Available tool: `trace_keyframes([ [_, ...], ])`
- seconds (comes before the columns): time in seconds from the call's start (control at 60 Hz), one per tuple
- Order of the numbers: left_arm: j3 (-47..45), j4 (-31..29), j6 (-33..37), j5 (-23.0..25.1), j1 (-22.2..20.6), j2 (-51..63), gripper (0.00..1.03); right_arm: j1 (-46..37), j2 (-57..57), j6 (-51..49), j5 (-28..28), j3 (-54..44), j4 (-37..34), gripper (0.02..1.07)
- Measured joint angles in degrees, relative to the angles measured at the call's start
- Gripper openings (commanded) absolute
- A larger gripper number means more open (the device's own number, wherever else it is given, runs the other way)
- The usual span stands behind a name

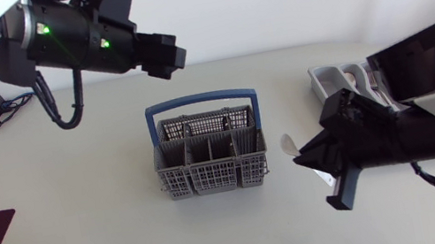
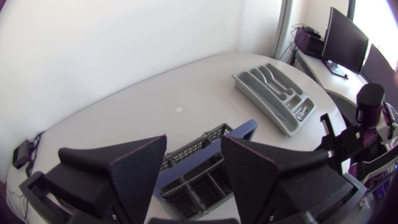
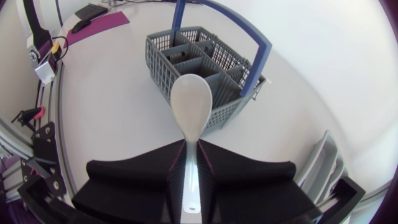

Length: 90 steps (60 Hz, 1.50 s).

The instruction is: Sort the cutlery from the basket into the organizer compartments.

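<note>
Right hand (image 3: pixel 190 149) clamped on white spoon (image 3: pixel 191 106) — bowl sticks out ahead, basket (image 3: pixel 163 65) just beyond. Left hand (image 2: pixel 194 171) wide open, holding nothing — basket below it, organizer (image 2: pixel 258 102) ahead.

Bright, even light — soft shadows

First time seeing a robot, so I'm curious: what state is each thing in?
White plastic spoon: held by its handle, bowl forward.
Right black hand: shut on the spoon.
Left black hand: open, empty.
Grey mesh basket with blue handle: upright, seemingly empty.
Grey plastic organizer tray: holds some cutlery.
</note>
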Motion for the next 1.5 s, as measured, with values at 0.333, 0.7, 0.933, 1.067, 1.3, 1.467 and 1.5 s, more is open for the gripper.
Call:
trace_keyframes([
  [0.333, -8.0, 1.79, 3.5, -1.36, 10.38, -4.59, 0.63, -28.06, 3.37, -32.22, -11.65, -0.79, -9.9, 0.14],
  [0.7, -13.73, 3.45, 5.03, -1.42, 13.64, -6.38, 0.63, -47.93, 21.77, -58.71, -11.85, 7.8, -12.48, 0.12],
  [0.933, -16.22, 4.13, 5.86, -1.42, 13.68, -6.45, 0.63, -55.93, 34.84, -71.91, -11.41, 17.86, -13.2, 0.12],
  [1.067, -17.18, 4.35, 5.86, -1.4, 13.68, -6.45, 0.63, -58.29, 40.3, -77.35, -9.62, 21.92, -11.74, 0.12],
  [1.3, -17.42, 4.37, 5.84, -1.4, 13.66, -7.06, 0.63, -59.6, 45.99, -85.31, -4.85, 23.41, -7.32, 0.16],
  [1.467, -17.75, 4.52, 5.84, -1.4, 13.66, -7.8, 0.63, -59.98, 48.52, -87.19, -3.48, 23.96, -3.56, 0.16],
  [1.5, -17.81, 4.52, 5.84, -1.42, 13.66, -7.93, 0.63, -60.0, 48.72, -87.43, -3.23, 23.96, -3.17, 0.19],
])
